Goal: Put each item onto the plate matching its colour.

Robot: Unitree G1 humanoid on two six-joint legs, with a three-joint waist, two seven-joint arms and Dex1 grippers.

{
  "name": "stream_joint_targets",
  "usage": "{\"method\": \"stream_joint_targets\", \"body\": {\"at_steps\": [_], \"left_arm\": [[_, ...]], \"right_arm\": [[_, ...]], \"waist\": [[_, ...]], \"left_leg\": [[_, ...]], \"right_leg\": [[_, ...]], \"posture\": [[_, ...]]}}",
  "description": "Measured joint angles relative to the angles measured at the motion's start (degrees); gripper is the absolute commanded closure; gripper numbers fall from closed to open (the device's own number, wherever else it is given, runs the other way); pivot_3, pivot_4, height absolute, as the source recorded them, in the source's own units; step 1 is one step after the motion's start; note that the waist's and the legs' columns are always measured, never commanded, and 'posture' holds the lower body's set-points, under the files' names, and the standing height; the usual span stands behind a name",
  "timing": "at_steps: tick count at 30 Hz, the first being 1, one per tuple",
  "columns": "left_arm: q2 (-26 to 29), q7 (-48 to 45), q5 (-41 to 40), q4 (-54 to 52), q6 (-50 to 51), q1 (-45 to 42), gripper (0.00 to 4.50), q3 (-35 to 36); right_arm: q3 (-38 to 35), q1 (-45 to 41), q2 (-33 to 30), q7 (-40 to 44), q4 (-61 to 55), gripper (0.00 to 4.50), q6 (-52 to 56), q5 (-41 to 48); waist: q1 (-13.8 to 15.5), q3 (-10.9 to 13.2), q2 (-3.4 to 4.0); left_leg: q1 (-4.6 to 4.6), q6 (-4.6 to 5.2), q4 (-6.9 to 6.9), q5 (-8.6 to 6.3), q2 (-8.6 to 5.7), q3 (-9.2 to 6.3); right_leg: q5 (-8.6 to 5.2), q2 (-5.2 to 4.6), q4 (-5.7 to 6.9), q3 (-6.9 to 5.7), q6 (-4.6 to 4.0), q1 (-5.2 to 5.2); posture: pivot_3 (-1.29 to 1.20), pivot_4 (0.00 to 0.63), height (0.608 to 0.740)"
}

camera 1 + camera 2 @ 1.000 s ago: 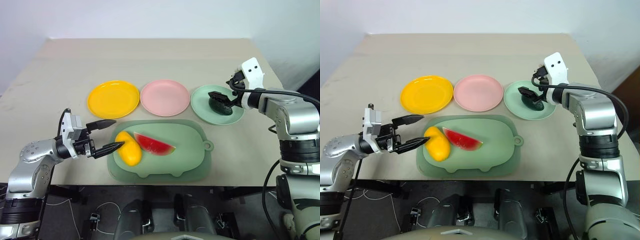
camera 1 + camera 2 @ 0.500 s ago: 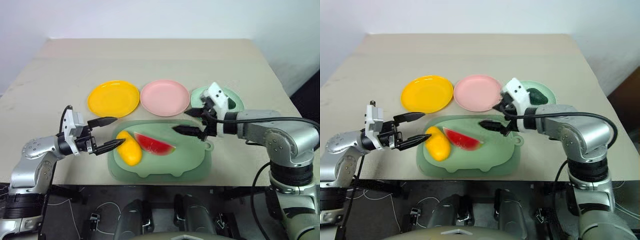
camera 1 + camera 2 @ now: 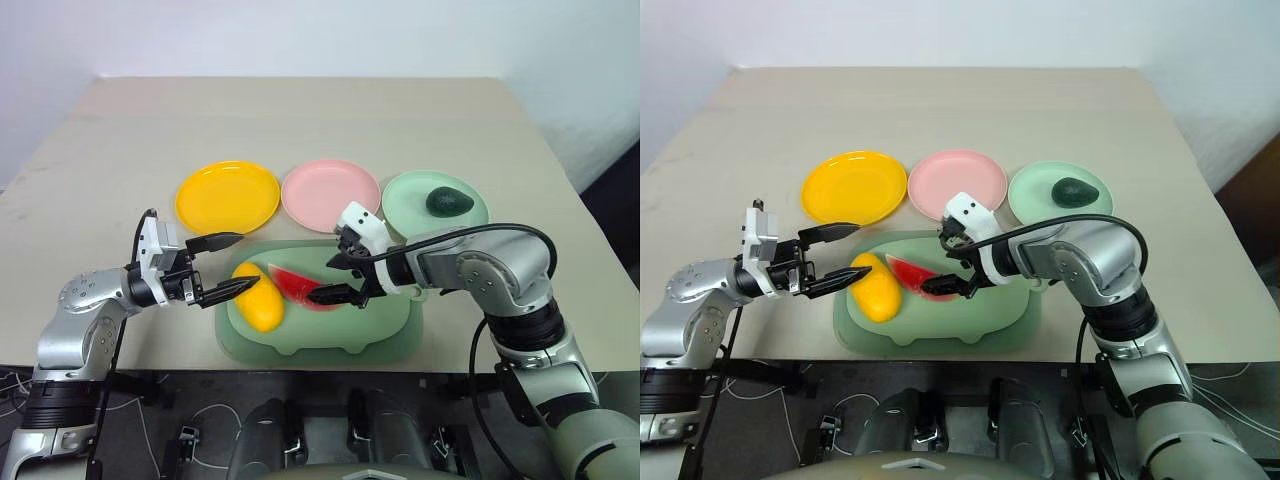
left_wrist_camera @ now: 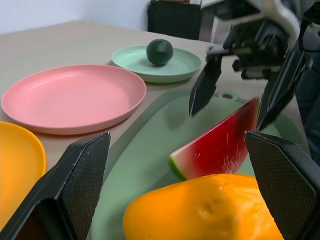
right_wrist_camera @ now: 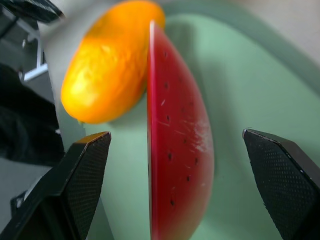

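So the avocado (image 3: 449, 202) is already sitting on the mint green plate (image 3: 408, 203), which leaves two to sort, the mango (image 3: 259, 300) and the watermelon wedge (image 3: 916, 273), both lying side by side and touching on the big pale green tray (image 3: 380, 330) at the front of the counter (image 3: 300, 120). The right gripper (image 3: 337, 277) is angled down over the watermelon with its fingers spread wide, one on each side of the wedge's end — in the right wrist view the red face runs straight up the middle between them, so it looks lined up for a pinch across the slice, not closed on it yet. The left gripper (image 3: 224, 265) points level at the mango from the tray's left edge, fingers apart too, with the fruit just in front of the tips. My guess is each arm takes its nearest piece: the pink plate (image 3: 331, 195) and yellow-orange plate (image 3: 227, 197) sit empty just behind the tray — short hops both.
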Motion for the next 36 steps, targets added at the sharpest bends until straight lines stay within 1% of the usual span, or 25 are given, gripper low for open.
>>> {"method": "stream_joint_targets", "body": {"at_steps": [4, 11, 20, 29, 32, 35, 36], "left_arm": [[0.01, 0.55, 0.00, -0.34, 0.06, 0.03, 0.00, 0.00], [-0.03, 0.87, -0.13, -0.44, 0.55, 0.03, 0.00, 0.00], [-0.09, 1.09, -0.49, -0.48, 1.34, 0.04, 0.00, 0.01], [0.00, 0.70, -0.49, -0.49, 1.33, 0.21, 0.00, 0.05], [0.07, 0.59, -0.49, -0.48, 1.32, 0.23, 0.00, 0.06], [0.17, 0.55, -0.48, -0.48, 1.29, 0.24, 0.00, 0.07], [0.21, 0.54, -0.48, -0.47, 1.28, 0.25, 0.00, 0.08]], "right_arm": [[3.06, -1.64, 0.17, 0.05, 1.97, 0.02, -0.64, -1.27], [10.60, -4.42, 0.72, 0.48, 6.28, 0.02, -4.68, -5.62], [15.23, -5.93, 1.01, 1.87, 7.35, 0.02, -8.54, -9.56], [18.24, -7.11, 0.97, 2.99, 7.37, 0.02, -10.03, -13.14], [18.94, -7.30, 0.92, 3.33, 7.37, 0.62, -10.37, -14.27], [19.33, -7.39, 0.87, 3.80, 7.41, 1.62, -10.78, -15.19], [19.31, -7.51, 0.80, 4.25, 7.39, 1.88, -10.89, -15.19]], "waist": [[-0.03, 0.00, 0.00], [-0.04, 0.00, 0.00], [-0.10, -0.02, -0.03], [-0.10, -0.04, -0.04], [-0.10, -0.04, -0.04], [-0.09, -0.04, -0.04], [-0.09, -0.05, -0.06]], "left_leg": [[0.01, 0.00, 0.00, 0.00, 0.00, 0.00], [0.00, 0.00, 0.00, 0.00, 0.00, 0.02], [0.02, -0.01, 0.00, 0.00, 0.01, 0.02], [0.04, -0.02, 0.00, 0.01, 0.01, 0.02], [0.04, -0.02, 0.00, 0.01, 0.01, 0.02], [0.04, -0.02, 0.00, 0.01, 0.01, 0.02], [0.04, -0.02, 0.00, 0.01, 0.01, 0.02]], "right_leg": [[0.00, 0.00, 0.01, 0.00, 0.00, 0.00], [0.00, 0.01, 0.03, 0.00, 0.01, -0.01], [0.00, 0.01, 0.04, 0.00, 0.01, 0.00], [0.00, 0.00, 0.04, 0.00, 0.01, 0.00], [0.00, 0.00, 0.04, 0.00, 0.00, 0.00], [0.00, -0.01, 0.04, 0.00, 0.00, 0.00], [0.00, 0.00, 0.04, 0.00, 0.00, 0.01]], "posture": [[0.00, 0.150, 0.696], [0.00, 0.150, 0.696], [0.00, 0.150, 0.696], [0.00, 0.150, 0.696], [0.00, 0.150, 0.696], [0.00, 0.150, 0.696], [0.00, 0.150, 0.696]]}}
